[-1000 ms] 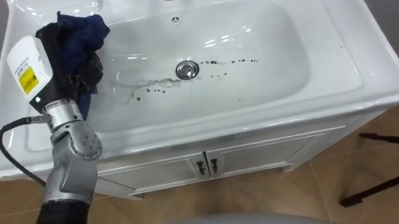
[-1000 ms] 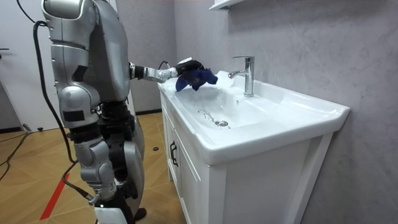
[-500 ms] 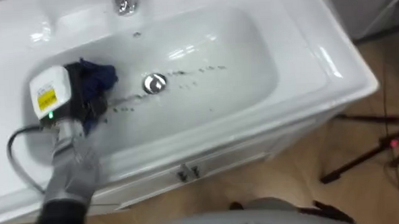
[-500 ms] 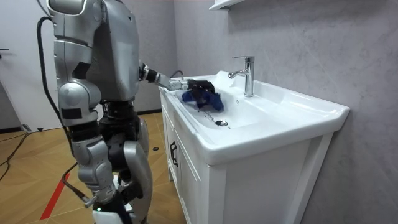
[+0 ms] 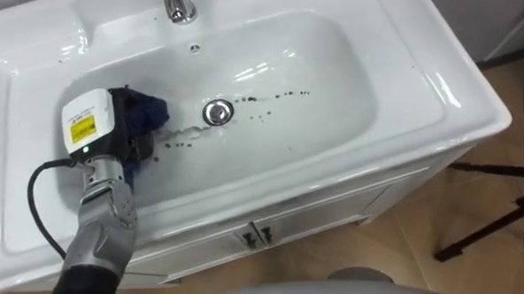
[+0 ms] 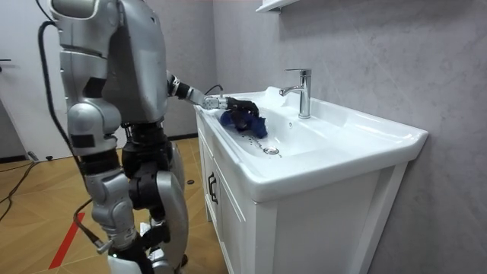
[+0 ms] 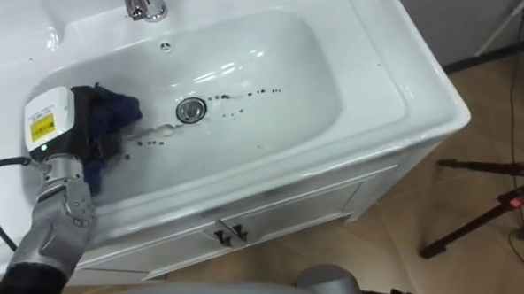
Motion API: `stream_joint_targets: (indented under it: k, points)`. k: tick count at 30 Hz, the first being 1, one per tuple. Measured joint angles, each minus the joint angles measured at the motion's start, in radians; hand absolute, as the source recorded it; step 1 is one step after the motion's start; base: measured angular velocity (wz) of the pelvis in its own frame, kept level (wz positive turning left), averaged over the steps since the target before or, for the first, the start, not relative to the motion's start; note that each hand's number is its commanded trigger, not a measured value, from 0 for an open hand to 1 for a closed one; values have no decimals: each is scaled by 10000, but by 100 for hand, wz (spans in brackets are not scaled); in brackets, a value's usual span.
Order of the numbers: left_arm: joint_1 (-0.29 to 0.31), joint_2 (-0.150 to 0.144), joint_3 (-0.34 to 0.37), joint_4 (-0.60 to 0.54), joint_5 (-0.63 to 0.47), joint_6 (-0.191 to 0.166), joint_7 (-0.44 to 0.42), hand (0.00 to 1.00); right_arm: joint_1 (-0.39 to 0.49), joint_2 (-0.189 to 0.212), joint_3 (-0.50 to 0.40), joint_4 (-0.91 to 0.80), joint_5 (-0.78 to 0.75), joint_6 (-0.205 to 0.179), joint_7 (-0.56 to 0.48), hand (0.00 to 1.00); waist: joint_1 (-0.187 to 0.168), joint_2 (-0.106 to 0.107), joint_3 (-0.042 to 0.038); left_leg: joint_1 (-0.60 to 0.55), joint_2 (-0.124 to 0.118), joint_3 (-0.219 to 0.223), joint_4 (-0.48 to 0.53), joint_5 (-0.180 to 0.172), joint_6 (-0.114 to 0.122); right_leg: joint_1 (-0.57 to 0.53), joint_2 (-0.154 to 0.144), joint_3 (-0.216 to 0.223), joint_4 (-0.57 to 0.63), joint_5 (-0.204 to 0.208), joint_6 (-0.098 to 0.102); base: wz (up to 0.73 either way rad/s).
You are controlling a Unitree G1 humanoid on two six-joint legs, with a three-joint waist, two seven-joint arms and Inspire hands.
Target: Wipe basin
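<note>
Left hand [image 5: 113, 140] clenched on bunched blue cloth [image 5: 151, 114], beside drain [image 5: 217, 113], white basin [image 5: 338, 73] running crosswise, grey wall [image 6: 380, 61] behind.

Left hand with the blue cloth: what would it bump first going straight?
Probably the basin at its back wall, left of the faucet. The left hand holds the blue cloth, pointing that way, but depth is unclear.

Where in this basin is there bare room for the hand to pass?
Free: the bowl's right half, between the drain and the basin wall, apart from dark specks; also the right rim. Crowded: the bowl's left, where the left hand holds the cloth beside the drain.
</note>
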Motion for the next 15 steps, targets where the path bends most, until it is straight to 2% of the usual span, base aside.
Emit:
stream_joint_targets:
  k: [3,6,10,15]
  points:
    - [-27,-61,-3,860,315,182,-266,100,42,-83,-92,177,-105,187,-63,0,-196,168,-103,30,-2,-54,149,0,0,0,-5,-18,43,-22,4,2]
    - [-160,-84,-3,1411,327,173,-469,100,239,-214,-71,183,-709,468,-76,0,-233,231,-143,168,-1,-47,156,0,0,15,-1,-9,240,-164,-23,0]
    - [-183,-97,-2,1601,336,196,-614,100,452,-201,-70,75,-1507,1034,-36,0,-231,234,-142,341,12,-49,154,6,-9,10,13,-7,527,-308,-62,0]
    - [-312,-171,-1,2078,599,209,-591,100,439,-221,-70,45,-2104,1317,-43,0,-222,229,-141,443,14,67,140,6,-11,38,22,95,568,-314,-64,-8]
